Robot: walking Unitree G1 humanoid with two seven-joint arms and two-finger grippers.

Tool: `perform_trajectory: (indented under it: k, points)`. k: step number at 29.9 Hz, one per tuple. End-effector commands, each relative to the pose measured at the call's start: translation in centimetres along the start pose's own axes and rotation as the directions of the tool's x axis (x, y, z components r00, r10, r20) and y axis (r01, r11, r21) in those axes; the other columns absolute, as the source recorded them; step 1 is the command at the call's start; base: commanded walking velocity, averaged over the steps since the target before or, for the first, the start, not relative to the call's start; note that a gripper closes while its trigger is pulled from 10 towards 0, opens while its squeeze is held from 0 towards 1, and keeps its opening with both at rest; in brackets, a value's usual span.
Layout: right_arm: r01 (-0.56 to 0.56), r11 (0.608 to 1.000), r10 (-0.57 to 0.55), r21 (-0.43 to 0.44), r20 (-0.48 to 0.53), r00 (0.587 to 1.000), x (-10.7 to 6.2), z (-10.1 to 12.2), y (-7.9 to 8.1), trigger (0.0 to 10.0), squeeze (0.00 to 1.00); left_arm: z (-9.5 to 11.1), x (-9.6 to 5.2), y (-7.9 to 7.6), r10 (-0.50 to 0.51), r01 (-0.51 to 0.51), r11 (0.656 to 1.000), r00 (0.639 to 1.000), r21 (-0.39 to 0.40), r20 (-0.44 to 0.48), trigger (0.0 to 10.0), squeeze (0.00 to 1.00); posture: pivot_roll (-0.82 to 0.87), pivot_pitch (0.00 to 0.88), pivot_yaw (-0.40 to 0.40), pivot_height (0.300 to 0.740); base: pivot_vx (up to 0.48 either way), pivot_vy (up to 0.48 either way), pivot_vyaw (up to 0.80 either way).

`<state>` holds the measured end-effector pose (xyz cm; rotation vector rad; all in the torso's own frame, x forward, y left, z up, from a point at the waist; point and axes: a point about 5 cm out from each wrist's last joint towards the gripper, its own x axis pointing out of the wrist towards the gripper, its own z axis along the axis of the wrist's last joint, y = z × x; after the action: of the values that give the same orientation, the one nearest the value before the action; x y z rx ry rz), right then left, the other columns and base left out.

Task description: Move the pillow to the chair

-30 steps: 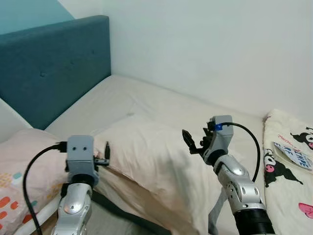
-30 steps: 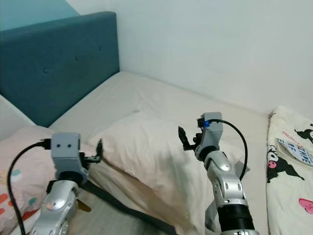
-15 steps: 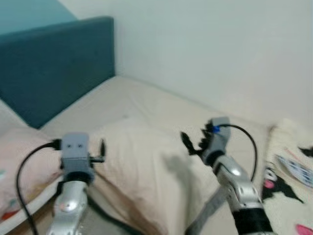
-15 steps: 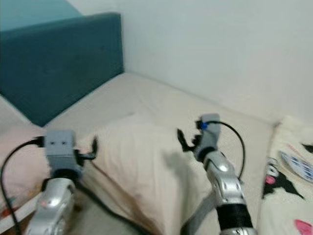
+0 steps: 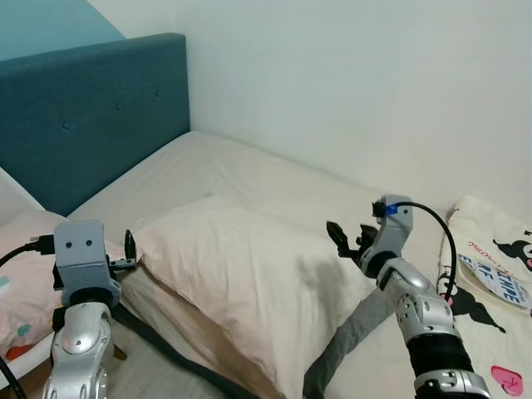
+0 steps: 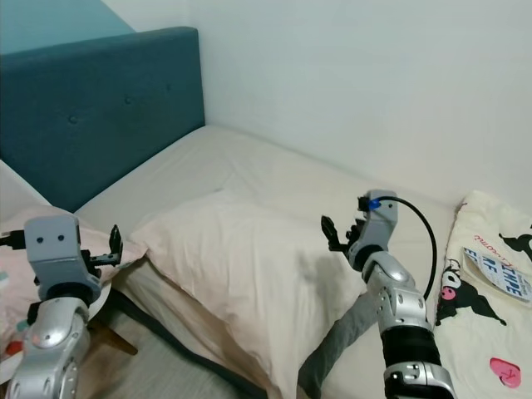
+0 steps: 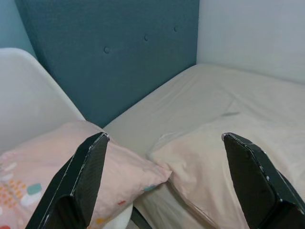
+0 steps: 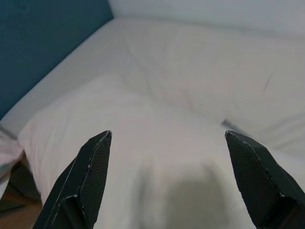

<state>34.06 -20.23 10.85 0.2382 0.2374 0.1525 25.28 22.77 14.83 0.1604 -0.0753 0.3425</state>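
Two grippers hover over the bed in the left eye view; the cream pillow lies between them, left gripper at 9 o'clock, right gripper at 3 o'clock. Left wrist view: jaws wide apart, pillow beside a pink pillow on a white chair; right wrist view: jaws wide apart above the pillow.

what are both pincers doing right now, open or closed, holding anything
Left pincer: open, holding nothing, at the cream pillow's left end.
Right pincer: open, holding nothing, above the same pillow.
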Motion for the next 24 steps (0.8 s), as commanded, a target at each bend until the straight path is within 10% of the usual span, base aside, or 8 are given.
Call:
perform_trajectory:
  k: [1,24]
  points:
    - [0.009,1.0,-0.009,0.02,-0.007,1.0,-0.1,0.1,-0.4,10.0,0.0,0.3,0.1,-0.2,-0.013,0.013,1.0,1.0,0.01,0.018,10.0,0.0,-0.05,0.0,-0.118,0.685,0.0,0.0,0.0]
    - [0.259,0.958,-0.23,0.125,-0.208,0.951,-0.8,-2.4,-4.1,10.0,0.0,-0.7,0.0,3.4,-0.001,-0.002,0.984,1.0,0.176,0.017,10.0,0.0,-0.05,0.0,-0.121,0.605,0.0,0.0,0.0]
